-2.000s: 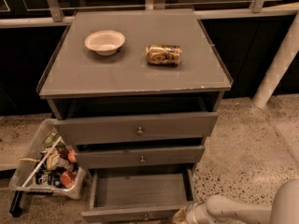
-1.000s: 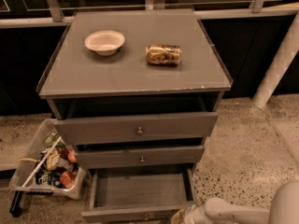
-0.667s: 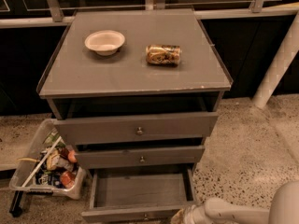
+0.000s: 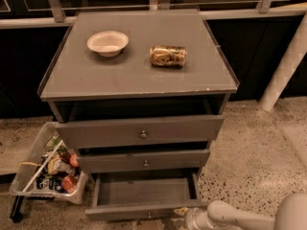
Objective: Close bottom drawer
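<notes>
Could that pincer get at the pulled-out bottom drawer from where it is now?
Probably yes. The pincer sits low by the right end of the bottom drawer, right at its front edge, and nothing visible lies between them.

No legible text, even on can (image 4: 168, 55)

Tool (image 4: 188, 219) and arm (image 4: 240, 217) cut by the lower edge
The tool sits at the bottom drawer's (image 4: 144, 209) right front corner, partly out of view below; the arm runs off the lower right corner. The can's (image 4: 168, 55) label is unreadable, and the bin's (image 4: 23, 176) jumbled contents cannot be told apart.
</notes>
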Controlling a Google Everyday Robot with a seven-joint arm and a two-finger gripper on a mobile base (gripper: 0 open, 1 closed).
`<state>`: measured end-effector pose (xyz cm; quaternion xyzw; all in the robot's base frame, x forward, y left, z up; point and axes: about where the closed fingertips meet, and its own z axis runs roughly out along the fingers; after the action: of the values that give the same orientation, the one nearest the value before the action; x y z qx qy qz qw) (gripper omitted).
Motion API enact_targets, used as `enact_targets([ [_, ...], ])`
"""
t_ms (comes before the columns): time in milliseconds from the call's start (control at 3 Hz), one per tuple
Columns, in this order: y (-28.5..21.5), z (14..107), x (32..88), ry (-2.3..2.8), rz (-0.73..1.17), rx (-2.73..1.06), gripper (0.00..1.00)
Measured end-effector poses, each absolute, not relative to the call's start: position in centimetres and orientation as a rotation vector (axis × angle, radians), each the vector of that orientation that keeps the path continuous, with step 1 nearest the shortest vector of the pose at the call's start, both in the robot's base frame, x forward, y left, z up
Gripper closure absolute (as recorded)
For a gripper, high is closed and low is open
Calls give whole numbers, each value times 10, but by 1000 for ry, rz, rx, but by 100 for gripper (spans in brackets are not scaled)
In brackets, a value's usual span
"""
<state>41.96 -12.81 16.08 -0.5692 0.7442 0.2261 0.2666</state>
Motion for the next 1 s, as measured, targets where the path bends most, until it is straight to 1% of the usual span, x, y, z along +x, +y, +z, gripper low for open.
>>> enact_targets([
  [333, -105, 154, 432, 1948, 671, -1540, 37],
  [667, -113, 155, 481, 1912, 627, -1519, 61],
  [1000, -124, 162, 510, 1906, 569, -1508, 83],
])
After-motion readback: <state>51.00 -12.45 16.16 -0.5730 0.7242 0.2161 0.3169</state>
